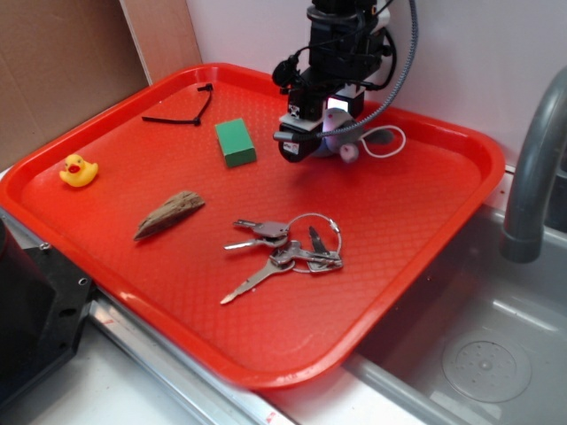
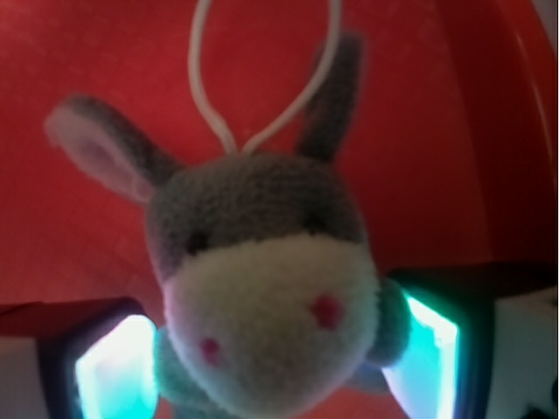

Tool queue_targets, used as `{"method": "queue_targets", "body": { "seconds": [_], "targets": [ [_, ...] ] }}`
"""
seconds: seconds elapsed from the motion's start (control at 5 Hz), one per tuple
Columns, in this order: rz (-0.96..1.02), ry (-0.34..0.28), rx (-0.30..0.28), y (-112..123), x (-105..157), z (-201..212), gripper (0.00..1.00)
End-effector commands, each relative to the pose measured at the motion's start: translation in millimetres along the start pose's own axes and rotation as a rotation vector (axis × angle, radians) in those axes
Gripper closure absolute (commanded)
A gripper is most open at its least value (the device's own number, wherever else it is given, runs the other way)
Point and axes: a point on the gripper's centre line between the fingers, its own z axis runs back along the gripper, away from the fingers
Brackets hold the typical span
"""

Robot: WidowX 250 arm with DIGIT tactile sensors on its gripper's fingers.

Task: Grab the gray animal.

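Note:
The gray animal (image 2: pixel 262 288) is a small gray plush with long ears, a whitish face with pink dots and a white cord loop (image 2: pixel 262 87). It lies on the red tray (image 1: pixel 425 221) at the back, mostly hidden under my gripper (image 1: pixel 321 149) in the exterior view, where only part of the toy (image 1: pixel 348 151) and its cord (image 1: pixel 390 142) show. In the wrist view my gripper (image 2: pixel 271 362) straddles the toy. Both lit pads (image 2: pixel 118 371) press against its sides. The toy still rests on the tray.
A green block (image 1: pixel 236 142) sits just left of my gripper. A black zip tie (image 1: pixel 182 113), a yellow duck (image 1: pixel 78 170), a piece of wood (image 1: pixel 168 214) and a bunch of keys (image 1: pixel 288 252) lie on the tray. A sink and faucet (image 1: pixel 532 168) are at the right.

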Motion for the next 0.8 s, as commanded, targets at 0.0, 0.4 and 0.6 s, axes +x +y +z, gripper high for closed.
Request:
{"method": "queue_targets", "body": {
  "seconds": [0.0,0.4,0.6],
  "targets": [
    [0.047,-0.006,0.041,-18.8,-11.4,13.1,1.0],
    [0.29,0.053,0.17,-34.3,-4.7,86.0,1.0],
    [0.549,-0.009,0.259,-75.5,13.5,129.8,1.0]
  ]
}}
